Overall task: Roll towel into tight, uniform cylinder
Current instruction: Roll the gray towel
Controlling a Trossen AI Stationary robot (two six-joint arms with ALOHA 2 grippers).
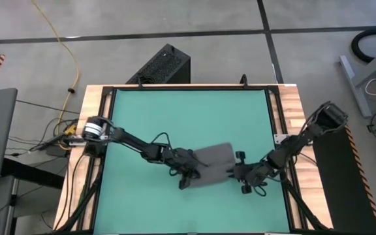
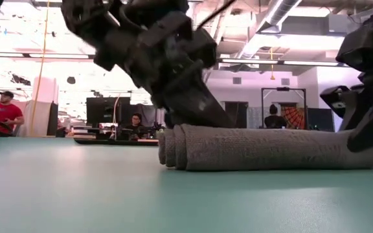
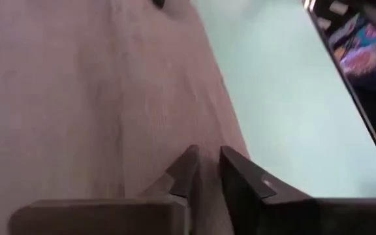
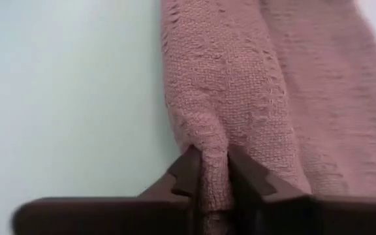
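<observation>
The dark grey towel (image 1: 213,163) lies on the teal table near its middle. Its near part is rolled up, and the roll's end (image 2: 172,149) shows in the low view. My left gripper (image 3: 209,166) stands at the towel's left end, fingers a narrow gap apart, just over the cloth (image 3: 77,98). Whether it touches the cloth I cannot tell. My right gripper (image 4: 214,163) is at the towel's right end (image 2: 342,145), shut on the cloth. My right gripper pinches a thick ridge of cloth (image 4: 214,140) at the right end of the rolled part between its two fingers. It comes slanting down from the table's right side, along the roll. The towel lies on the table, slack, with a flat part (image 4: 331,85) beside the roll.
Bare teal surface (image 1: 175,117) stretches toward the far and left edges. A wooden frame (image 1: 291,117) borders the table. A black box (image 1: 162,65) and a yellow cable (image 1: 70,59) lie on the floor beyond the far edge. People (image 2: 5,113) show in the room behind.
</observation>
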